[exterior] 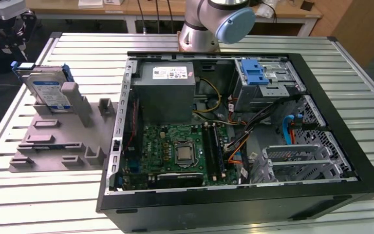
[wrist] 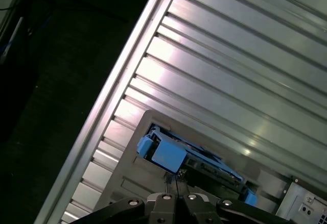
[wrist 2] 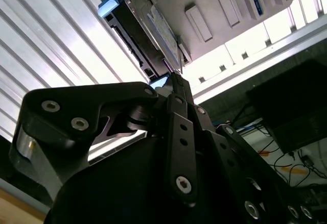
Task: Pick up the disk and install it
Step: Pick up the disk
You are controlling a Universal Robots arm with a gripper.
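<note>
Fingers (wrist 2: 177, 87) pressed together hover near the disk (exterior: 47, 90), which stands upright in a grey holder (exterior: 57, 146).

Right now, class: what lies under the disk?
A grey fixture on the slatted table holds the disk upright. Its lower edge is hidden behind the fixture's posts.

Open air lies above the upright disk (exterior: 47, 90); a grey fixture post (exterior: 70, 96) stands just beside it. Inside the open-topped computer case (exterior: 239, 209), cables (exterior: 268, 113) cross beside the drive cage (exterior: 278, 78), narrowing the way in
</note>
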